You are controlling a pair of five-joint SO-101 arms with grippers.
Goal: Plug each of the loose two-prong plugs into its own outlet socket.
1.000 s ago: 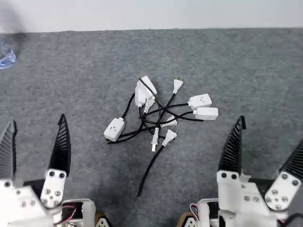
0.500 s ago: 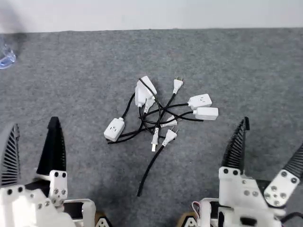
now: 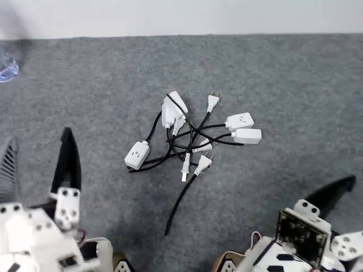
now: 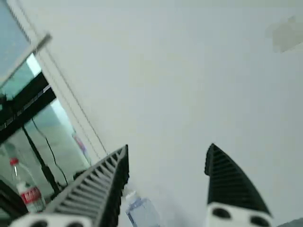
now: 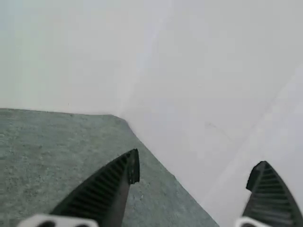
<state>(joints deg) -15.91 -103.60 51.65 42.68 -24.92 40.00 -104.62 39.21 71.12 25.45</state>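
Observation:
A tangle of black cords [image 3: 180, 199] lies mid-table on the grey mat. White outlet sockets sit at its left [image 3: 136, 154], top [image 3: 173, 107] and right [image 3: 240, 120], with another [image 3: 247, 136] just below that one. Loose two-prong plugs lie at the upper right [image 3: 212, 102] and the lower middle [image 3: 203, 162], plus a third [image 3: 185, 167] beside it. My left gripper [image 3: 38, 139] stands open at the near left, well short of the cords; its wrist view shows the open left gripper [image 4: 165, 163] against a wall. The open right gripper [image 5: 194, 177] is at the near right, one black finger [image 3: 334, 191] angled toward the right edge.
A clear plastic bottle [image 3: 7, 67] lies at the mat's far left edge, and a bottle [image 4: 138, 208] appears in the left wrist view. A white wall [image 3: 181, 17] borders the mat's far side. Bare grey mat [image 3: 295, 85] surrounds the tangle.
The right arm has swung down and turned toward the right edge, so its fingers no longer stand upright. The left arm shifted slightly. Cords, plugs and sockets have not moved.

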